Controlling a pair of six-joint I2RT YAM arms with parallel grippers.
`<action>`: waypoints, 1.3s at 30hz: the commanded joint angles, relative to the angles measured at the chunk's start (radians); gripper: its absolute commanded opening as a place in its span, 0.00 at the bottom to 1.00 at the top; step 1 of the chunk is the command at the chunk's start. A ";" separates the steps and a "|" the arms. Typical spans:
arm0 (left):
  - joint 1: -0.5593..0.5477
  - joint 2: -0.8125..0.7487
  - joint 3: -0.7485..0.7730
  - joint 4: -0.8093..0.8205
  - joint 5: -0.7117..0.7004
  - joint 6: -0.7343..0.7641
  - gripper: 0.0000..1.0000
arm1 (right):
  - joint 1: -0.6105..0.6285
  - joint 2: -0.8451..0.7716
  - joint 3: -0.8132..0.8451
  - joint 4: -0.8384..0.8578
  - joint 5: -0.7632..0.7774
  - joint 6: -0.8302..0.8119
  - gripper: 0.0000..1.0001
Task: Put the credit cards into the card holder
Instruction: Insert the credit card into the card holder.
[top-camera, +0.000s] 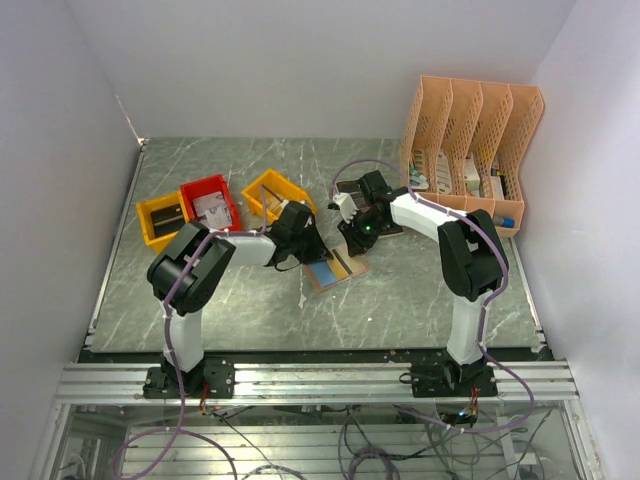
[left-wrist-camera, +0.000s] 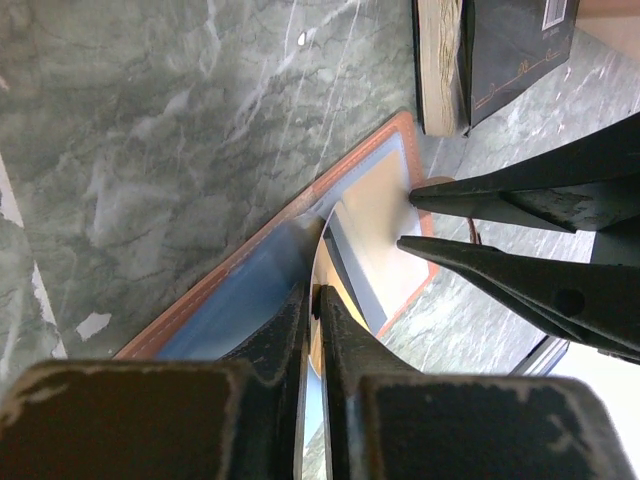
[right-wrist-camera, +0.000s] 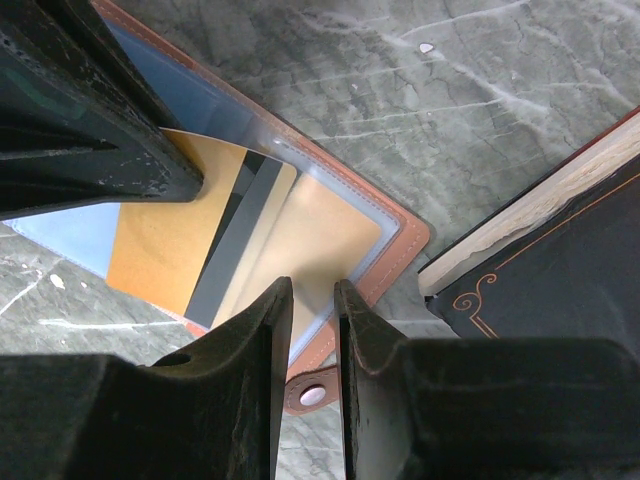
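One black book (left-wrist-camera: 515, 50), its barcode label unreadable, lies just beside the open card holder (right-wrist-camera: 408, 240) on the table (top-camera: 200, 300). Left gripper (left-wrist-camera: 312, 300) pinches the orange-gold card (right-wrist-camera: 160, 250) at the clear pocket's mouth; right gripper (right-wrist-camera: 312, 290) hovers narrowly parted over the snap (right-wrist-camera: 313, 396).

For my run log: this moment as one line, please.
left gripper: shut on orange-gold card, entering card holder | right gripper: open, tips on card holder

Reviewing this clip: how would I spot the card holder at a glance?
Find the peach file rack at the far right of the table, then look left and nearer, to mid-table. The card holder lies open there beside a black book: tan-rimmed, with clear pockets and a round snap tab.
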 joint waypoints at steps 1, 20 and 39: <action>-0.018 0.051 0.029 -0.104 -0.007 0.050 0.15 | 0.015 0.023 0.013 -0.009 -0.024 -0.004 0.24; -0.015 0.081 0.059 -0.119 -0.006 0.062 0.20 | 0.014 -0.232 -0.121 0.048 -0.346 -0.224 0.19; -0.009 0.084 0.054 -0.108 0.015 0.070 0.21 | 0.219 -0.366 -0.518 0.619 -0.044 -0.383 0.02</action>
